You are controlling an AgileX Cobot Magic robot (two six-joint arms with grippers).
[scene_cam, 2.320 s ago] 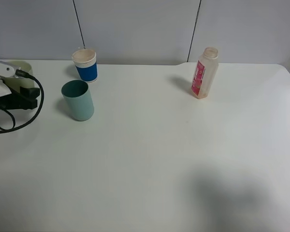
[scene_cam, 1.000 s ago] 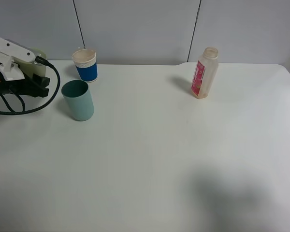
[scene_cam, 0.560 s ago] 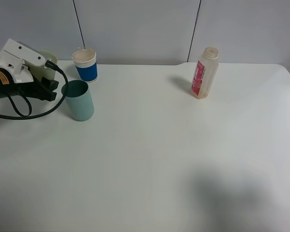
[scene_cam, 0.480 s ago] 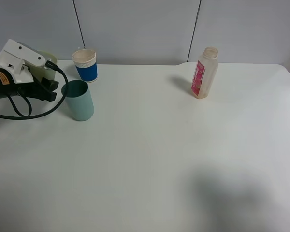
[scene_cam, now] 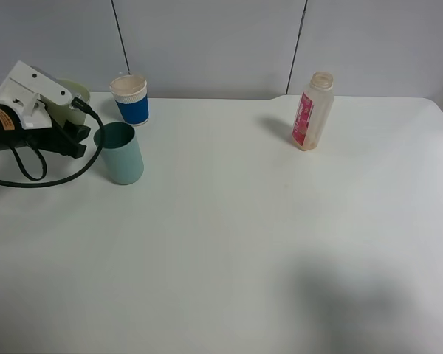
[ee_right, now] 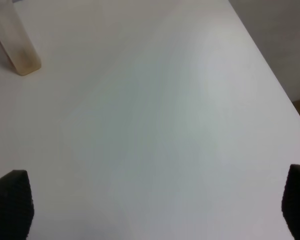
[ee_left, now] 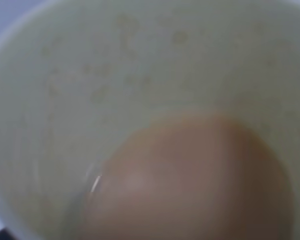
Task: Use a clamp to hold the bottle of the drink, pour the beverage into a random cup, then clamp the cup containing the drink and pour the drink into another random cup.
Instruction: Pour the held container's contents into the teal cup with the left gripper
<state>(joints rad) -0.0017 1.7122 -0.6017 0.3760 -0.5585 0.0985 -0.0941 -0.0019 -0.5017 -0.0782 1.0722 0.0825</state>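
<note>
Now, overhead: left claw (scene_cam: pixel 65 136) clenched on yellow-green cup (scene_cam: pixel 77 92), far left, just beside teal cup (scene_cam: pixel 120 153); bottle (scene_cam: pixel 312 110) far right | left wrist: drink (ee_left: pixel 190 185) pools inside cup; likely light, thin-walled, sloshy, so hold mid-wall gently | right wrist: right claw (ee_right: pixel 154 205) released, empty.

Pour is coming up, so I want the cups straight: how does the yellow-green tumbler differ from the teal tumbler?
The yellow-green tumbler is clamped in the left pincer; the teal tumbler stands free on the table. The yellow-green tumbler holds peach-tan beverage; the teal tumbler shows none. Both are plain tapered tumblers.
</note>
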